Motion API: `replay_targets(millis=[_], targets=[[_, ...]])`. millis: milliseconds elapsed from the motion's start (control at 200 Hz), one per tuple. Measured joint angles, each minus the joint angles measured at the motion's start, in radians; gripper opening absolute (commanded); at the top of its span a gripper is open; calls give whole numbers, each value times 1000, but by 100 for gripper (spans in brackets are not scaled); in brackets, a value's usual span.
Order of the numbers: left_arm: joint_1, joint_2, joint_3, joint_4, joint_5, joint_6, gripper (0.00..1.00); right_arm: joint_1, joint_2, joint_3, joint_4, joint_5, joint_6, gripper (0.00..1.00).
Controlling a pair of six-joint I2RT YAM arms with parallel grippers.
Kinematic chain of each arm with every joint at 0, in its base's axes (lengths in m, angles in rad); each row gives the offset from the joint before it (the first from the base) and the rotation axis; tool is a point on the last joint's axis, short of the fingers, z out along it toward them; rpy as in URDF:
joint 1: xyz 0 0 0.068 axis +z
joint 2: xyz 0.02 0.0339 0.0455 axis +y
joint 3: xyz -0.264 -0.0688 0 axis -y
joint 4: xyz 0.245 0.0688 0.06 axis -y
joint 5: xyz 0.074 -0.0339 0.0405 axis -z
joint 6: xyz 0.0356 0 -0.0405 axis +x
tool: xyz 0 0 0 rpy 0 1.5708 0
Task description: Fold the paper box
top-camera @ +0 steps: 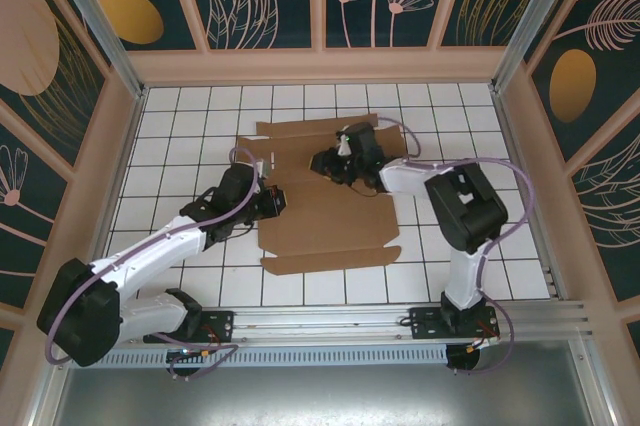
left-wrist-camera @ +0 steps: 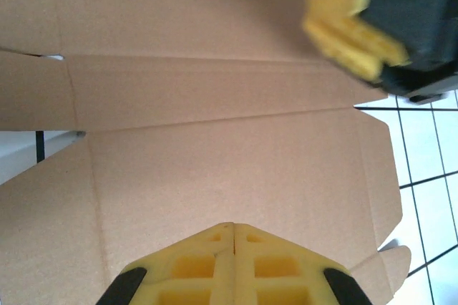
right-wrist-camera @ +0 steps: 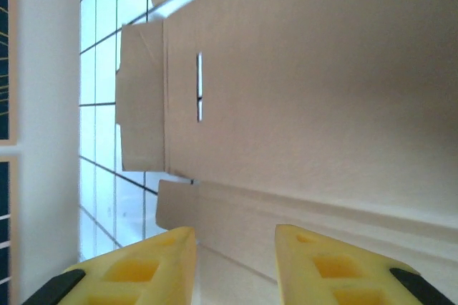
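Two pincers of mine work over one flat sheet. The table (top-camera: 180,136) is the widest thing here, glossy white tiles in a grid of dark lines. On its middle lies the box (top-camera: 330,221): plain brown corrugated cardboard, matte, spread out flat, cut with flaps, notches and a narrow slit, and scored with straight creases. My left pincer (left-wrist-camera: 232,228) sits over the sheet's left part. It is yellow, moulded with square hollows, and pressed together with nothing between. My right pincer (right-wrist-camera: 235,233) hangs over the far part, spread apart, bare cardboard showing through the gap.
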Motion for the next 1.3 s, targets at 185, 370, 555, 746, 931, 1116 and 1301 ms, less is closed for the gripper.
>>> replay_targets(millis=[185, 370, 555, 746, 931, 1116, 1301], targets=[[103, 84, 4, 40, 98, -55, 0, -34, -56, -17, -174, 155, -162, 27], [142, 177, 95, 10, 115, -61, 3, -34, -60, -106, -282, 214, -258, 25], [143, 350, 277, 41, 166, -68, 0, -34, -73, -175, -267, 193, -255, 13], [130, 555, 371, 56, 206, -98, 0, -2, -105, -232, -241, 169, -233, 13], [100, 708, 517, 21, 215, -105, 0, 16, -134, -232, -285, 166, -253, 20], [97, 820, 720, -43, 202, -85, 0, -92, -229, -181, -356, 146, -290, 40], [97, 954, 934, -125, 159, -47, 0, -192, -249, -10, -369, 144, -302, 63]])
